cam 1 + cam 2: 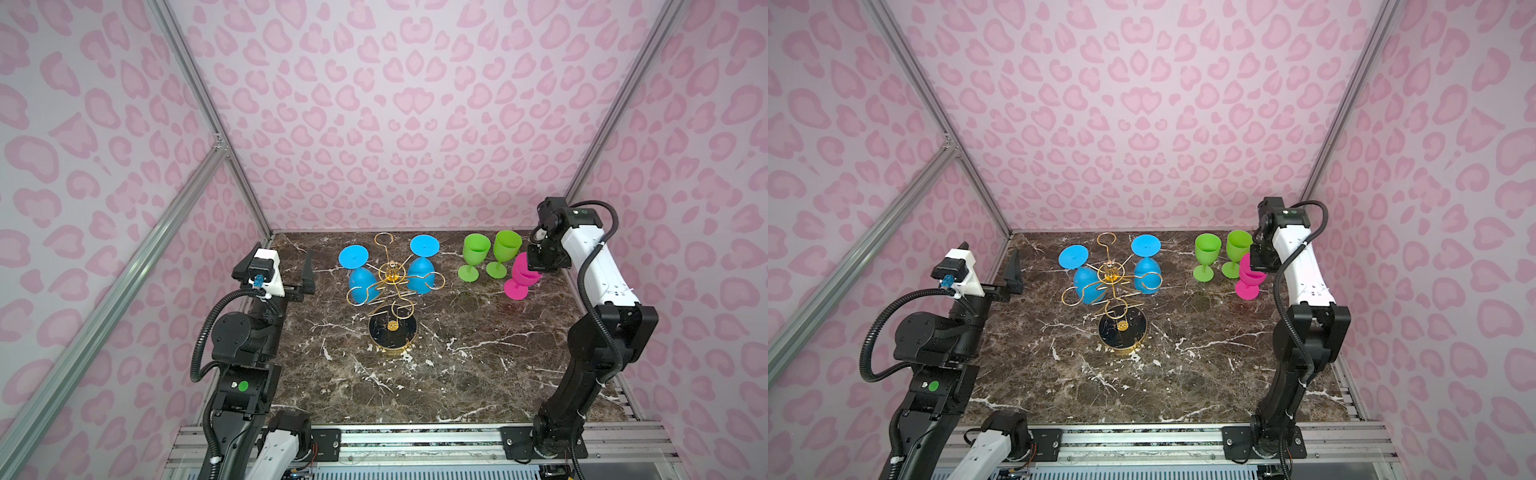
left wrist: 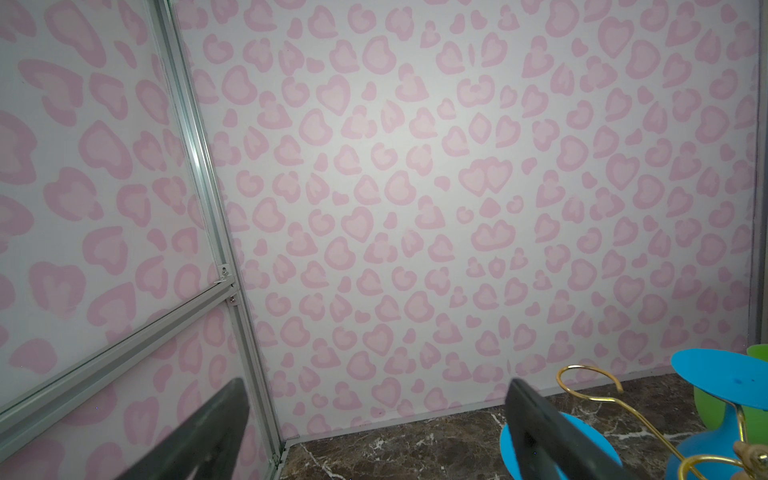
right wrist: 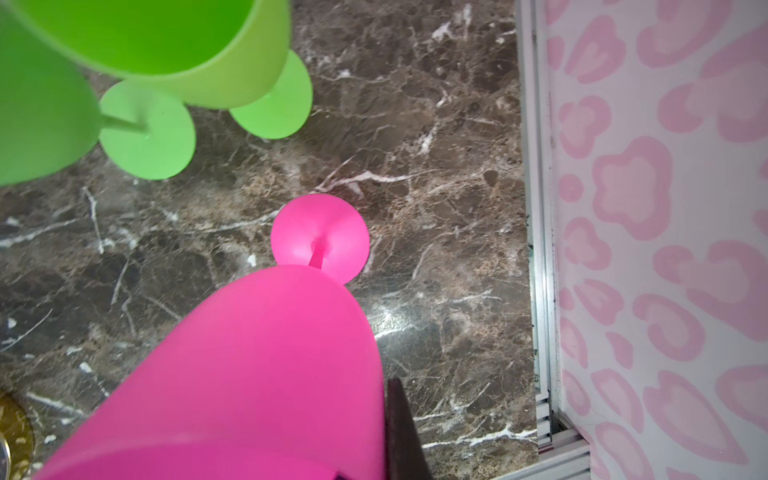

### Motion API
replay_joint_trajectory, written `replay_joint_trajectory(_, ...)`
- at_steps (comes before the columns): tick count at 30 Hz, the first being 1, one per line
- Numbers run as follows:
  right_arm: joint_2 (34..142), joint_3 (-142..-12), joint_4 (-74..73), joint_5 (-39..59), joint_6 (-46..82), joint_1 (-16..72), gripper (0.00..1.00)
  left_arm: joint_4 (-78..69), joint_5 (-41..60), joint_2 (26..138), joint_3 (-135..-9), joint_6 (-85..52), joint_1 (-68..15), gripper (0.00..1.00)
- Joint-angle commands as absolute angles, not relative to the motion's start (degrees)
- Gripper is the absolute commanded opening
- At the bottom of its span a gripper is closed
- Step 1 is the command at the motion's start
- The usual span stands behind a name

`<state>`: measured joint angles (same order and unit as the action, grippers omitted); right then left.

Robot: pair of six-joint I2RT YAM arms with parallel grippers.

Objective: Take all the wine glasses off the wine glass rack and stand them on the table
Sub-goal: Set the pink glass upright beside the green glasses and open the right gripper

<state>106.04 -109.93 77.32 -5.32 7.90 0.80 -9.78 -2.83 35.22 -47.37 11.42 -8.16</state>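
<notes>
— Pink spotted walls (image 1: 415, 104) stood all around, and the brown stone table (image 1: 457, 374) filled the floor of the box. What was on it?

— The gold rack (image 1: 392, 274) stood in the middle. Two blue glasses (image 1: 362, 286) hung upside down from its wire arms, one on each side of the post.

— And the other glasses?

— Two green glasses (image 1: 476, 249) stood side by side near the back, on the right. The pink glass (image 1: 519, 276) was just beside them, off the rack.

— Who had it?

— The right pincer (image 1: 534, 269) did. It was squeezed tight on the rim of the cup, from above. I could not tell if the foot touched the table.

— What about the left pincer (image 2: 374, 386)?

— It was spread wide and had nothing in it. It hung by the left edge of the table, apart from the rack.

— Would the pink glass be hard to carry?

— I think not. It looked like plastic, so light and stiff, and not quick to break. But it looked smooth, so it could slip or swing. The stem was thin. The rim or the fat cup seemed the best place to grab.
</notes>
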Motion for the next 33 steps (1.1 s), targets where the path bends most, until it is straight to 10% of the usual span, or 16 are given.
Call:
replay_joint_trajectory(1,104.8,-107.9,76.9,-5.6,10.2,4.8,0.0,-11.3,-3.5,35.3,-47.9,11.5,-8.2,0.97)
replay_joint_trajectory(33,127.5,-131.3,82.5,-3.9,14.1,21.2,0.0,-9.0,-5.1,35.8,-49.1,9.3,-8.2,0.97)
